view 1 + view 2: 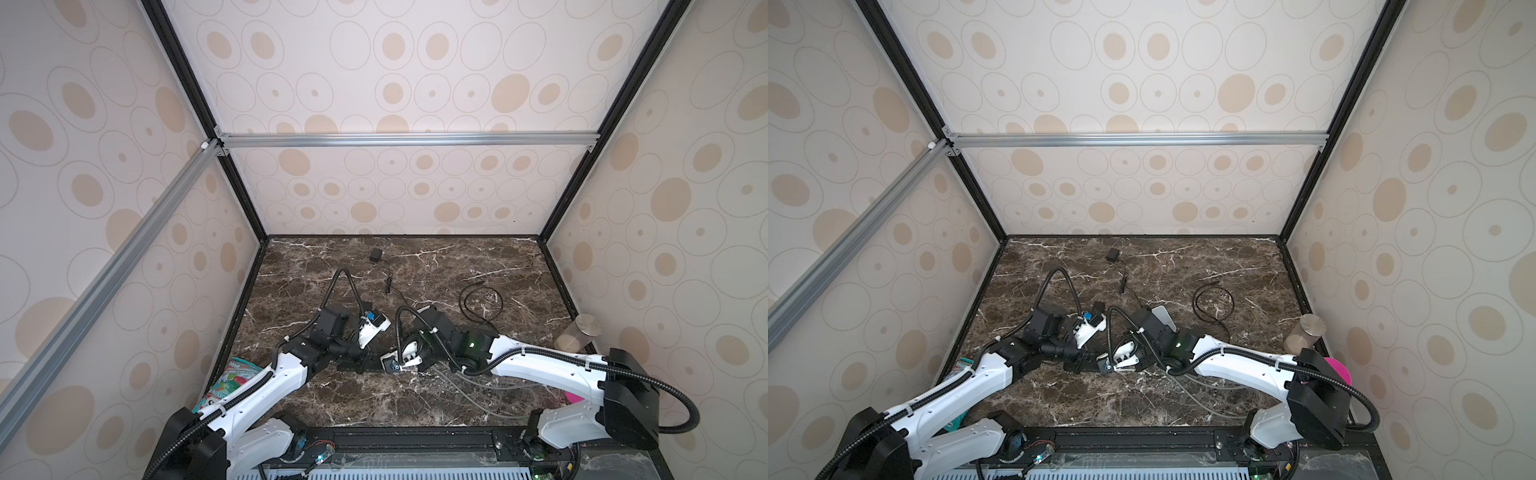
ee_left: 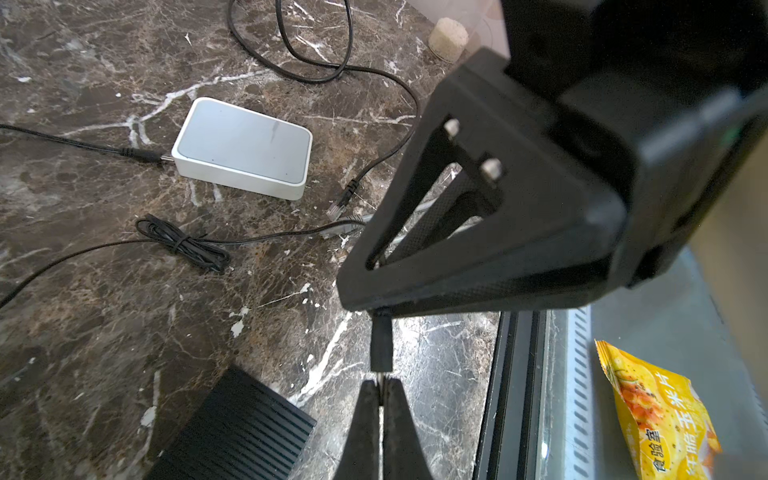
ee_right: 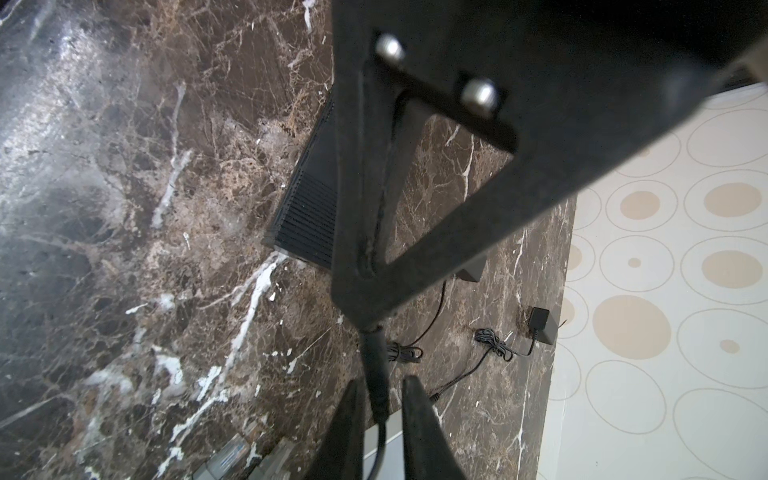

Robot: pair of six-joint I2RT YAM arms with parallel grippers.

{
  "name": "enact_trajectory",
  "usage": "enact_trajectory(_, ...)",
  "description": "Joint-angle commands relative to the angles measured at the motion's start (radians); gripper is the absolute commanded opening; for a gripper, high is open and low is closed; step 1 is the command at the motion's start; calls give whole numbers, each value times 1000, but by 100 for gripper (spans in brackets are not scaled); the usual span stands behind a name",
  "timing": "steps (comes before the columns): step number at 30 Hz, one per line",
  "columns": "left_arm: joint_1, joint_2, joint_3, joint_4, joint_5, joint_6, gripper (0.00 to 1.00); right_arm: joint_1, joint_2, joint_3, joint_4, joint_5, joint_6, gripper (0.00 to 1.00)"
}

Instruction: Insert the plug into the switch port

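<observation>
At the front middle of the marble tabletop (image 1: 457, 266), the two arms meet tip to tip beside a black ribbed box (image 2: 241, 432). Left gripper (image 2: 380, 384): jaws closed on the bare metal tip of the plug (image 2: 381, 345). The plug is a black barrel type, held between the two grippers near the ribbed box's corner and seated in no port. Right gripper (image 3: 381, 382): fingers a little apart on either side of the plug's barrel, with its cable (image 3: 376, 449) running back between them. A narrow gap shows on one side, and whether they pinch the barrel cannot be told. White box (image 2: 245, 141): flat with a grey top, lying farther back, with a second barrel plug (image 2: 143, 155) lying tip-first at one side face. Which box is the switch cannot be told. Near the white box: two network-cable ends (image 2: 340, 203) and a tied bundle of thin black cord (image 2: 187, 245). Farther back: a small power adapter (image 1: 376, 255) and a loose coil of black cable (image 1: 480, 303). At the right edge: a beige cylinder (image 1: 579, 332). Beyond the front edge: a yellow snack bag (image 2: 660, 419).
</observation>
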Motion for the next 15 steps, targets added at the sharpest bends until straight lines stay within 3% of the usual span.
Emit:
enact_trajectory(1, 0, 3, 43, 5, 12, 8, 0, 9, -5, 28, -18, -3, -17, 19)
enact_trajectory(9, 2, 5, 43, 5, 12, 8, 0, 10, 2, 39, -28, -4, -16, 15)
enact_trajectory(13, 1, 5, 43, 4, 6, 7, 0, 12, 5, 44, -33, -3, -13, 7)
enact_trajectory(14, 2, 4, 43, 5, -4, 4, 9, 11, 6, 46, -37, -3, -8, 5)
enact_trajectory(15, 2, 0, 44, 6, -19, -2, 33, 12, 6, 47, -40, -3, -4, 3)
